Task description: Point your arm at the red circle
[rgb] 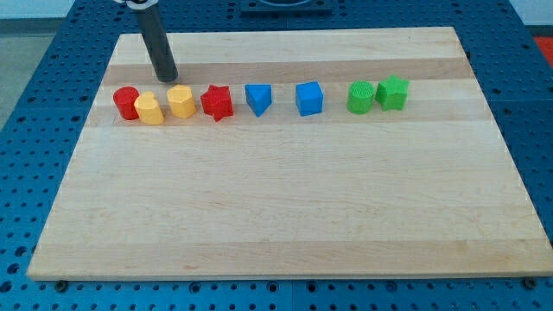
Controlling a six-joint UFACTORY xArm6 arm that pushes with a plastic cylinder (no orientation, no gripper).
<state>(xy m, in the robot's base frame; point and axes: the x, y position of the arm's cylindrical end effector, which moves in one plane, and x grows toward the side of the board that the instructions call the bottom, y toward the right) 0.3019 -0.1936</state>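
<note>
The red circle [126, 102] is a short red cylinder at the left end of a row of blocks near the view's top. My tip [167, 78] rests on the board just above the row, up and to the right of the red circle, apart from it. It stands above the gap between a yellow rounded block [149, 110] and a yellow hexagon [181, 101]. The rod comes down from the view's top left.
Further right in the row are a red star [217, 103], a blue triangle-like block [257, 98], a blue cube [308, 98], a green cylinder [360, 97] and a green star [393, 92]. The wooden board [285, 216] lies on a blue perforated table.
</note>
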